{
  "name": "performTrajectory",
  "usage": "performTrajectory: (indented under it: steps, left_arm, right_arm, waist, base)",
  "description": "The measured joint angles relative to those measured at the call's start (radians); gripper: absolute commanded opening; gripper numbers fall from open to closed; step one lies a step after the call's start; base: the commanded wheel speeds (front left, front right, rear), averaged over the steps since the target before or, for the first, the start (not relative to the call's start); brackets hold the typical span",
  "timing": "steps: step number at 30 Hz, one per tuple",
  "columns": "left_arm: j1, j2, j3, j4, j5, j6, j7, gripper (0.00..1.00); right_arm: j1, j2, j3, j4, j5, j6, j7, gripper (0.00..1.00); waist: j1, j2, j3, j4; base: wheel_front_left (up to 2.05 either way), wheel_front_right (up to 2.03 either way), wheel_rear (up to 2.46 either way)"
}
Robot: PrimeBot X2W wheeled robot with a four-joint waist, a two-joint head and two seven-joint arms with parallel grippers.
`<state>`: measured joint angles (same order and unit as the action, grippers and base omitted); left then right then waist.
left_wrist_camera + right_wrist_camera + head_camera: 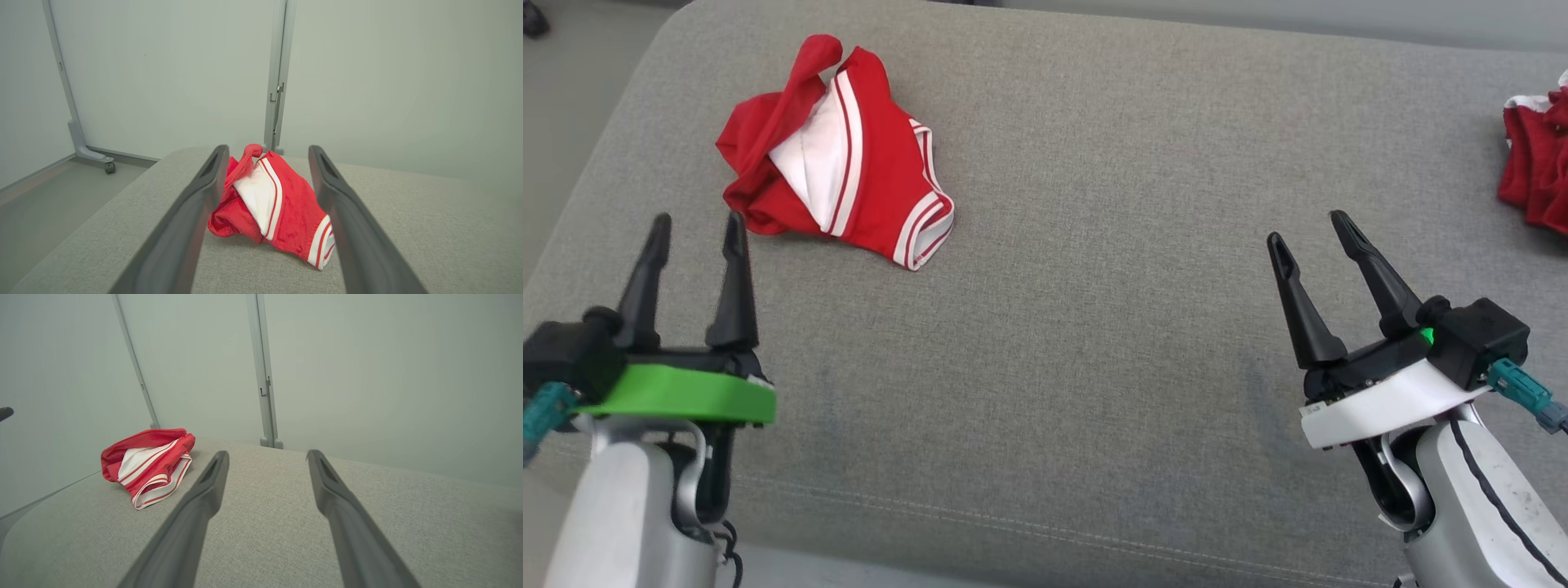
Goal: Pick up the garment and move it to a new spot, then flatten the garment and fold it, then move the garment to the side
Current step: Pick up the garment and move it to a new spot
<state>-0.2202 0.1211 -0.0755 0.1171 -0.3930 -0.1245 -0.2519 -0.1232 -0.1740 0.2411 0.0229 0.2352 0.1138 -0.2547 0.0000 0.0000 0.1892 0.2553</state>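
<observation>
A crumpled red garment point(849, 159) with white stripes and a white inner patch lies on the grey cushion at the upper left. It sits just ahead of my left gripper point(698, 224), which is open with nothing between its fingers; the left wrist view frames the garment point(282, 204) between the two fingers, left gripper point(267, 153). My right gripper point(1307, 227) is open over bare cushion at the lower right, far from the garment. From the right wrist the garment point(149, 465) lies well left of the right gripper point(267, 454).
The grey upholstered cushion point(1094, 327) spans the view, its front seam near my arms. A second dark red cloth point(1539, 159) lies at the right edge. Pale wall panels with metal posts point(278, 77) stand behind; floor drops off at the left point(36, 204).
</observation>
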Motion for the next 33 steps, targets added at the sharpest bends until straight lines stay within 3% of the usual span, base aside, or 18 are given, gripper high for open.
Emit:
performTrajectory:
  steps: [7, 17, 33]
  left_arm:
    - [-0.175, 0.038, 0.074, 0.048, -0.078, 0.000, 0.067, 1.00]
    - [-0.415, 0.201, 0.118, 0.225, -0.132, 0.000, 0.234, 1.00]
    - [-0.572, 0.224, 0.141, 0.547, -0.255, 0.006, 0.491, 1.00]
  right_arm:
    - [-0.057, 0.002, 0.029, 0.000, -0.008, 0.000, 0.000, 1.00]
    - [-0.126, 0.009, 0.047, -0.012, -0.017, 0.000, 0.000, 1.00]
    - [-0.220, 0.033, 0.064, -0.010, -0.024, 0.001, 0.000, 1.00]
  waist:
    - [0.0000, 0.0000, 0.068, 0.000]
    - [0.0000, 0.0000, 0.163, -0.062]
    - [0.0000, 0.0000, 0.285, -0.190]
  base:
    - [0.00, 0.00, 0.00]
    - [0.00, 0.00, 0.00]
    - [0.00, 0.00, 0.00]
